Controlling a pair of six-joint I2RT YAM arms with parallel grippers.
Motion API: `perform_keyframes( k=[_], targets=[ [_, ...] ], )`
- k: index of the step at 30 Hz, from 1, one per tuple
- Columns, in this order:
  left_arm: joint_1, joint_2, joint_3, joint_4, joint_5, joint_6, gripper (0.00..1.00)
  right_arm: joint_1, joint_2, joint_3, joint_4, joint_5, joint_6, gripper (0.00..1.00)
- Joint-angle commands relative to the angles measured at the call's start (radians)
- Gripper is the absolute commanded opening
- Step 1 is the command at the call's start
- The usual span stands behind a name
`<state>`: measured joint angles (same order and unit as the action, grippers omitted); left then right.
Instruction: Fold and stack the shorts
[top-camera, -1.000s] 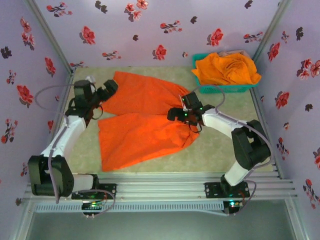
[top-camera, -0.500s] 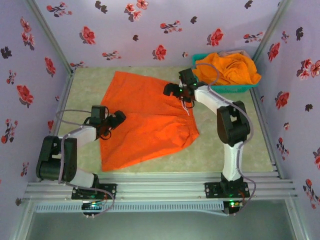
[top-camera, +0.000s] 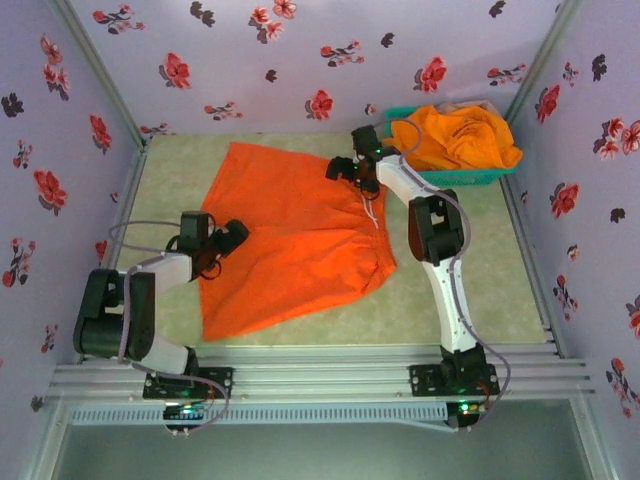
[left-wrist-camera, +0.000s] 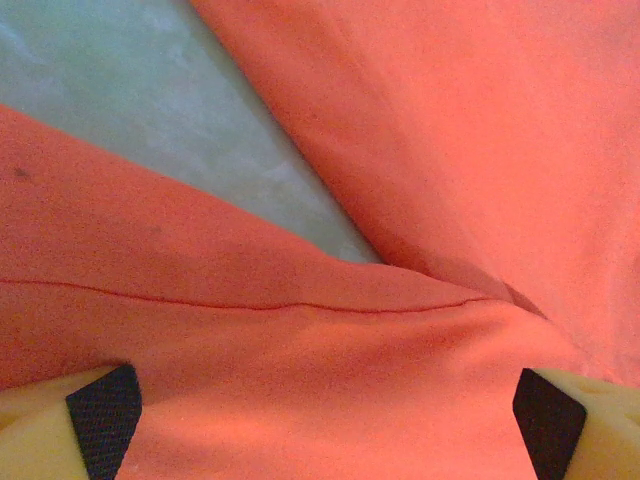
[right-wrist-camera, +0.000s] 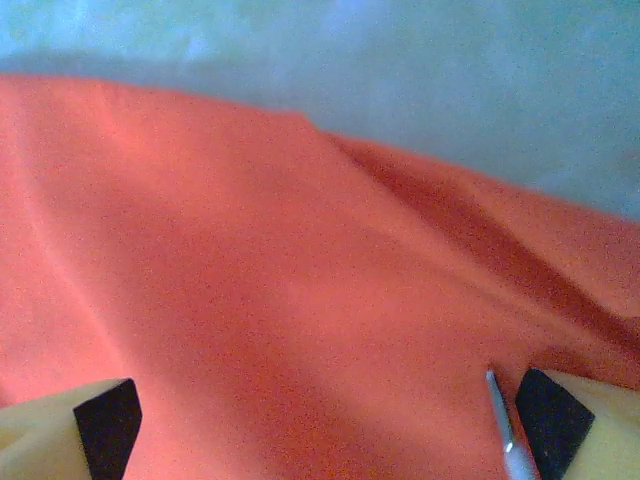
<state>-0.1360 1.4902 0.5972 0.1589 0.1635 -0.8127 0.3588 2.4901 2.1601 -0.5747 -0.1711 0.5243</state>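
Orange cloth shorts (top-camera: 295, 235) lie spread flat in the middle of the pale green table (top-camera: 450, 290), and both grippers sit at their edges.

We see the left gripper (top-camera: 234, 236) (left-wrist-camera: 325, 425) with its jaws spread wide, the black pads (left-wrist-camera: 104, 424) far apart at the two lower corners of its wrist view. Orange fabric with a stitched seam runs between and below them. Whether the pads touch the cloth we cannot tell. Just beyond the seam the two legs of the shorts part in a narrow wedge, with bare table showing in the gap. From above, this gripper is at the left edge of the shorts, at the notch where the legs meet.

The right gripper (top-camera: 346, 168) (right-wrist-camera: 328, 425) is also wide open, its dark pads (right-wrist-camera: 548, 422) well apart over smooth orange fabric. A thin pale cord (right-wrist-camera: 503, 430) lies just beside the right-hand pad. Past the cloth's far edge we see bare table. In the top view this gripper is at the far right corner of the shorts, with its arm stretched out long.

Near it, at the far right of the table, stands a teal plastic mesh basket (top-camera: 440, 178) with a crumpled orange cloth heap (top-camera: 460, 138) piled in it. Lilac walls with red flower print (top-camera: 300, 60) enclose the table.
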Motion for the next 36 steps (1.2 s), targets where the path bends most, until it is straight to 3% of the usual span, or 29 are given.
perform_keyframes(
  k=[1, 11, 17, 24, 30, 36],
  targets=[
    [0.013, 0.043, -0.001, 0.004, -0.030, -0.002, 0.99, -0.019, 0.080, 0.097, -0.091, 0.055, -0.024, 0.99],
    [0.026, -0.035, 0.115, -0.049, -0.005, 0.034, 0.99, -0.042, 0.171, 0.301, -0.151, 0.051, 0.000, 0.99],
    [0.034, -0.200, 0.188, -0.190, -0.008, 0.023, 0.99, -0.014, 0.062, 0.288, -0.103, 0.027, -0.015, 0.99],
    [0.039, -0.440, 0.153, -0.379, -0.005, -0.027, 0.99, 0.058, -0.126, 0.228, -0.058, 0.032, -0.079, 0.99],
    [0.031, -0.587, 0.143, -0.681, -0.033, -0.068, 0.99, 0.114, -0.413, -0.073, 0.065, 0.069, -0.116, 0.99],
    [-0.034, -0.718, 0.083, -0.964, -0.182, -0.182, 0.99, 0.124, -0.739, -0.500, 0.230, 0.129, -0.111, 0.99]
  ],
)
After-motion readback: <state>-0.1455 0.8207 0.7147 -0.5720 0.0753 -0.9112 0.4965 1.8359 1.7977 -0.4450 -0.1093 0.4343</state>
